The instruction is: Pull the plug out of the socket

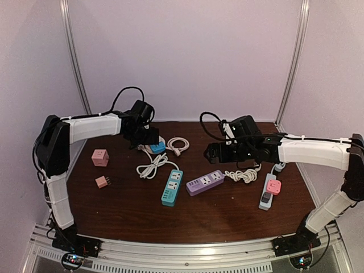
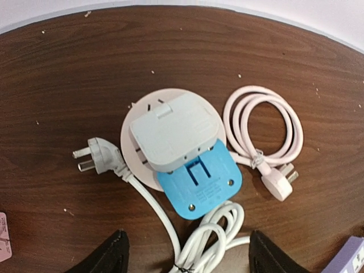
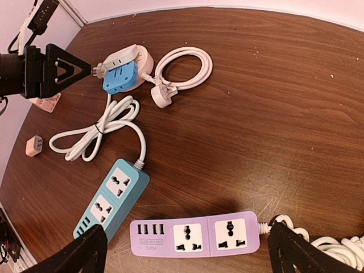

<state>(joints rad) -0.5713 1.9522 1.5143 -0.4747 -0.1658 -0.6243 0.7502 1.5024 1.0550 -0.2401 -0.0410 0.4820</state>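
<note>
Not done yet imo: plug still in the round socket, nr worktop's far edge. Left hand hovers over it, wide, empty. Right hand wide too, holding nothing.

The left arm and right arm have white shells; their joints, looping cables, left claw and right claw are black.

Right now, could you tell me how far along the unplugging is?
Done so far: the left gripper hovers open above the blue-and-white plug. In hand: nothing; the plug sits in the white socket. Left: grip and pull. The right gripper hangs open over the purple strip.
</note>
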